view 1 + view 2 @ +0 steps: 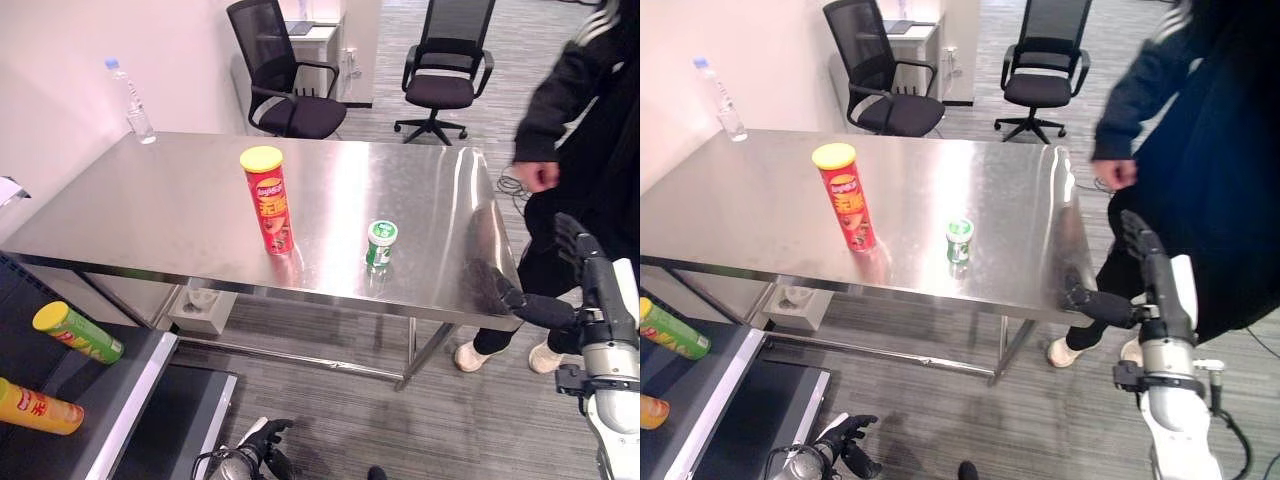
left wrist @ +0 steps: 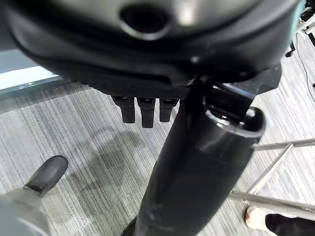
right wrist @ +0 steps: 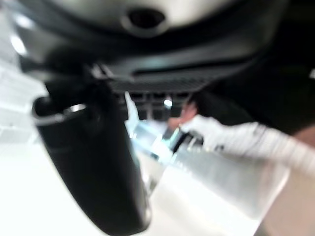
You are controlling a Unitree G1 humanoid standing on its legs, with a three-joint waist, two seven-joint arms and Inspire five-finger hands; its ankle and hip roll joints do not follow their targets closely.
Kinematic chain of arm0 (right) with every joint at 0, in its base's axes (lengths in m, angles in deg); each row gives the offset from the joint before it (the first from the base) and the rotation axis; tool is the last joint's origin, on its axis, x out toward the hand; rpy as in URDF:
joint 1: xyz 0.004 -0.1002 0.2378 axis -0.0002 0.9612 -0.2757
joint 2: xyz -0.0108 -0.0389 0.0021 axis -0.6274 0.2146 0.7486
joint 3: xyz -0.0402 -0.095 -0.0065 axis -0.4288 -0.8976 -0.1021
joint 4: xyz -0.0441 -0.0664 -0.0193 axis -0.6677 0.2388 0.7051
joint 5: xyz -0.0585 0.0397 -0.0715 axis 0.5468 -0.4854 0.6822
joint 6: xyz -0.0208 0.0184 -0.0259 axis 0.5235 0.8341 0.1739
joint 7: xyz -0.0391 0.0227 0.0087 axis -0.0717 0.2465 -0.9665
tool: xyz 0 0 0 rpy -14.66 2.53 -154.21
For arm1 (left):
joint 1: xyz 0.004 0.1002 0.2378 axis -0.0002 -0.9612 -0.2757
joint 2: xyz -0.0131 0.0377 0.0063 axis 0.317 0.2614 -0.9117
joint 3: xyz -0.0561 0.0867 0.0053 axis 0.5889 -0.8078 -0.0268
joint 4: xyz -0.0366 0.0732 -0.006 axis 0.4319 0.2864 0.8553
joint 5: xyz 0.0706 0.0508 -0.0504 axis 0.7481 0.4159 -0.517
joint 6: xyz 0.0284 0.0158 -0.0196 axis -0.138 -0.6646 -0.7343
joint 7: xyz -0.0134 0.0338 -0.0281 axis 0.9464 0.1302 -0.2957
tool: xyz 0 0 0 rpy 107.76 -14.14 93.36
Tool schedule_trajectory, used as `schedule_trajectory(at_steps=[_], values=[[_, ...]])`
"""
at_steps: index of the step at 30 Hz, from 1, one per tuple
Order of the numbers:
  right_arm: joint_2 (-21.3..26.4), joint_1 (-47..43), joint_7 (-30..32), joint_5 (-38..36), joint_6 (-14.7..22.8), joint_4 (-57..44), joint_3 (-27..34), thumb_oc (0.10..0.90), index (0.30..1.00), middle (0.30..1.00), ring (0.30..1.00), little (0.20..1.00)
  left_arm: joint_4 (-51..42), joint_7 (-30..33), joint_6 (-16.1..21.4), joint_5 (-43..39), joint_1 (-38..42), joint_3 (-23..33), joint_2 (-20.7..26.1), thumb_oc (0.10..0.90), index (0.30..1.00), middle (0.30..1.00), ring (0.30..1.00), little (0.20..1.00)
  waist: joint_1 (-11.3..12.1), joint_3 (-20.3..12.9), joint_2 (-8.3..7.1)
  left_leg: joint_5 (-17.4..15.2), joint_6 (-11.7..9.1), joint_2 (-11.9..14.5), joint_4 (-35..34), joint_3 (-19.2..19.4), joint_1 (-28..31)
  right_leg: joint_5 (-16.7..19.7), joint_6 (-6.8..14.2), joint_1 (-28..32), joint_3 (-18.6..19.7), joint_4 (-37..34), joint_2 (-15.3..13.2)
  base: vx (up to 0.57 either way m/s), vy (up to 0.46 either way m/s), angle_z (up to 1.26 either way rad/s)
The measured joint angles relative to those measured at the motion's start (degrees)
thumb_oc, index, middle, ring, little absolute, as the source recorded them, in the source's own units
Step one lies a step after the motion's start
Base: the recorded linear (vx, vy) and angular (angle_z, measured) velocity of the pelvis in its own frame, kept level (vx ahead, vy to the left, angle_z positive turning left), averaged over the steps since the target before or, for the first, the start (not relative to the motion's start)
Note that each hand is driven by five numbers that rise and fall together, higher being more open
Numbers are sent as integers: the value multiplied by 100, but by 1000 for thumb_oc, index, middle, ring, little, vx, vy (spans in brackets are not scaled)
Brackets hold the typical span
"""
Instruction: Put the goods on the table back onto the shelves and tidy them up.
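A red can (image 1: 268,201) and a green cup (image 1: 380,243) stand on the worktop (image 1: 150,215); the right hand (image 1: 575,285) hovers open beside it, the left hand (image 1: 255,445) hangs relaxed.

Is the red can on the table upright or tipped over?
Upright: the red can stands on its base on the table, yellow lid on top.

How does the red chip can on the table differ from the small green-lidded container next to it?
The red chip can is tall and slim, with a yellow lid; the small green-lidded container is short and squat, standing far lower. The can's body is red, the container's green and white. The can stands nearer the middle of the steel table, the container farther to the right. Both stand upright, apart from each other, with no robot hand touching them.
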Motion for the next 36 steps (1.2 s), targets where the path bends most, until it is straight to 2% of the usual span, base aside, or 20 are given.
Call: schedule_trajectory(at_steps=[3,5,10,11,14,18,28,32,35,36], values=[[1,-128,-27,-20,0,25,-166,800,900,900,900,900,5,-2,0,-3,-80,15,70,800,900,900,900,900,190,2,-26,12,-15,-2,2,-105,-21,2,0,31,-127,6,-22,18,23,14],[7,-559,-79,-174,-2,467,-362,800,900,900,900,900,-20,-10,4,-27,-134,62,173,800,900,900,900,900,245,-4,-85,22,-33,-22,-9,-139,-28,-9,13,65,-200,21,-42,9,23,20],[60,-923,-140,-218,-8,885,-715,800,900,900,900,900,-62,-22,2,-45,-325,83,384,800,900,900,900,900,464,23,-143,25,-29,-81,-21,-321,-92,-34,43,104,-336,0,-111,14,31,18],[110,-1023,-148,-219,-11,1045,-850,800,900,900,900,900,-88,-34,1,-50,-356,86,430,800,900,900,900,900,423,34,-161,29,-24,-88,1,-344,-96,-34,45,102,-367,0,-117,1,15,20],[136,-1049,-157,-222,-17,1165,-960,800,900,900,900,900,-140,-79,13,-55,-363,144,459,800,900,900,900,900,536,36,-163,57,-16,-113,6,-425,-124,-35,45,95,-443,0,-144,8,18,14],[137,-1200,-256,-224,-24,1326,-1173,800,900,900,900,900,-158,-85,15,-56,-381,169,467,800,900,900,900,900,553,36,-159,57,-16,-114,0,-434,-128,-40,52,107,-460,-1,-149,0,0,0],[152,-1495,-243,-224,-69,1775,-1357,800,900,900,900,900,-158,-87,41,-62,-392,176,452,800,900,900,900,900,583,75,-55,59,-18,-126,-9,-468,-145,-50,63,137,-522,-2,-165,9,3,1],[260,-1698,-242,-225,-81,1779,-1551,800,900,900,900,900,-160,-87,43,-152,-375,177,418,800,900,900,900,900,580,133,56,78,4,-163,6,-570,-135,-50,64,149,-575,-2,-200,28,5,8],[277,-1941,-238,-225,-167,1820,-1768,800,900,900,900,900,-157,-86,46,-256,-386,183,414,800,900,900,900,900,636,140,76,78,4,-166,-10,-589,-139,-65,81,210,-599,-2,-204,26,6,7],[278,-1987,-237,-226,-167,1827,-1772,800,900,900,900,900,-159,-84,49,-266,-364,182,413,800,900,900,900,900,723,145,70,77,3,-168,-16,-590,-140,-73,80,215,-598,-2,-204,38,8,6]])
